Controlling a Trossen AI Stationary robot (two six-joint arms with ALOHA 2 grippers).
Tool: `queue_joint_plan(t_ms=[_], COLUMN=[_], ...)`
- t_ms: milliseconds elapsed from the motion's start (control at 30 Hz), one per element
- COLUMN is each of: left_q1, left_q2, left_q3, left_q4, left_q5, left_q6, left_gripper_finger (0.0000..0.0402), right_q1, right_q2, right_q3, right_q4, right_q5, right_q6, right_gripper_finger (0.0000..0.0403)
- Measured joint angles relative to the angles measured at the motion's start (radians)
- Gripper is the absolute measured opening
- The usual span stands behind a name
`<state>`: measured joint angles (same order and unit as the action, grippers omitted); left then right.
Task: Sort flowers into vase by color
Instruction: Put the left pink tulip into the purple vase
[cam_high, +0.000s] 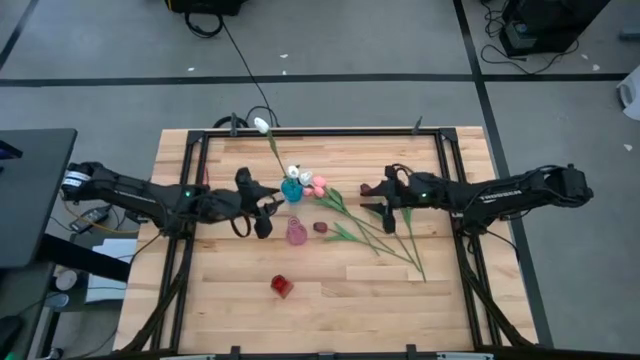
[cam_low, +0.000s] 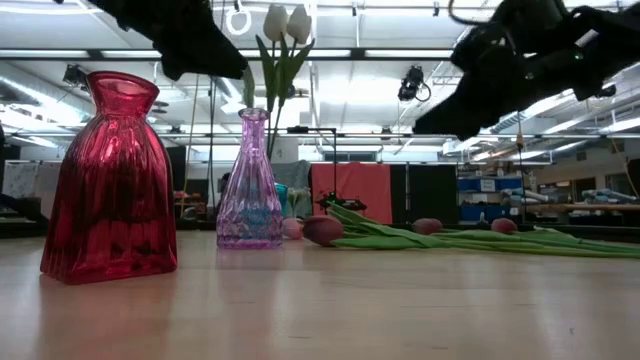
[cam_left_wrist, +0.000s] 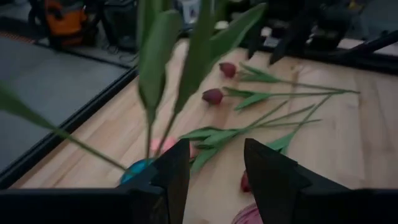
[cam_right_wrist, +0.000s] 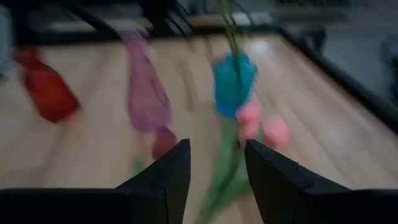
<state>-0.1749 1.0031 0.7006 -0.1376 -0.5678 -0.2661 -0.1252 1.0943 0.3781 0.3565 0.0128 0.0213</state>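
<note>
High view: three vases stand mid-table, a blue vase (cam_high: 291, 189) already holding white tulips (cam_high: 262, 126), a pink vase (cam_high: 297, 233) nearer the front, and a red vase (cam_high: 282, 287) nearest the front edge. The loose flowers (cam_high: 375, 232) lie flat between the blue vase and the right gripper (cam_high: 381, 199), heads toward the vases, stems trailing diagonally away toward the right front. Pink heads (cam_high: 316, 186) rest just beside the blue vase; a maroon head (cam_high: 320, 227) lies near the pink vase. The right gripper hovers above the stems, fingers parted and empty, pointing toward the vases; it is the nearer arm to the loose stems, which run obliquely to its reach. The left gripper (cam_high: 263, 208) hangs beside the blue vase, fingers likewise parted and empty, arm extended level over the table (cam_high: 200, 300).
</note>
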Motion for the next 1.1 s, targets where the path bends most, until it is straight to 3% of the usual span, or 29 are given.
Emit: queue_joint_plan(t_ms=[167, 467, 800, 1100], left_q1=[-0.022, -0.044, -0.044, -0.044], left_q2=[-0.005, -0.007, -0.016, -0.015], left_q3=[-0.023, -0.115, -0.151, -0.151], left_q4=[-0.011, 0.096, 0.246, 0.253], left_q5=[-0.059, -0.119, -0.101, -0.097], left_q6=[0.008, 0.072, 0.101, 0.104], left_gripper_finger=[0.0158, 0.0158, 0.0158, 0.0158], right_q1=[0.055, 0.112, 0.075, 0.075], right_q2=[0.108, 0.334, 0.522, 0.596], right_q3=[0.089, 0.136, 0.139, 0.138], right_q4=[-0.111, -0.117, 0.088, 0.127], right_q5=[0.151, 0.229, 0.194, 0.194], right_q6=[0.083, 0.110, 0.108, 0.085], right_gripper_finger=[0.0164, 0.0164, 0.0164, 0.0164])
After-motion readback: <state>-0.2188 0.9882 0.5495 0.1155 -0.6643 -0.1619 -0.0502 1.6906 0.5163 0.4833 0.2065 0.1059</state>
